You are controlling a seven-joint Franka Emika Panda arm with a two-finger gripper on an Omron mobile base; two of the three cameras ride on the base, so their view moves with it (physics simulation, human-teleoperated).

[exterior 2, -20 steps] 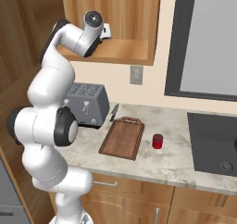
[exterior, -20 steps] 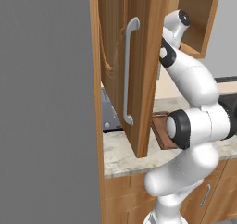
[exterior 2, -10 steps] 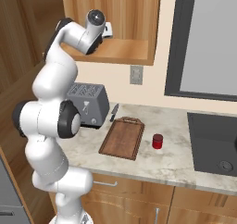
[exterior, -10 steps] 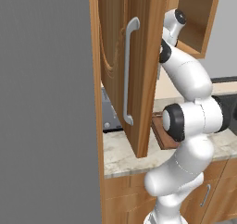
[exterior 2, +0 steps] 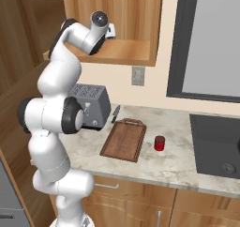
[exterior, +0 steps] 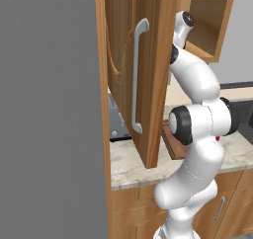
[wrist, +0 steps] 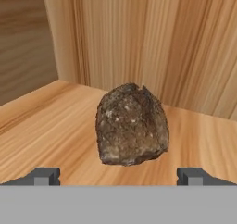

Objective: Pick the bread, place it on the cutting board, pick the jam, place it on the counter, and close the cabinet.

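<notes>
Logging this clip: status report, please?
Gripper open, inside cabinet. Bread on shelf between the fingertips, ungrasped. Jam on counter. Nothing blocking.

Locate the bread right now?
The bread sits on the wooden shelf inside the open cabinet, near its back corner; in the hand view it lies just ahead of the spread fingers.
</notes>
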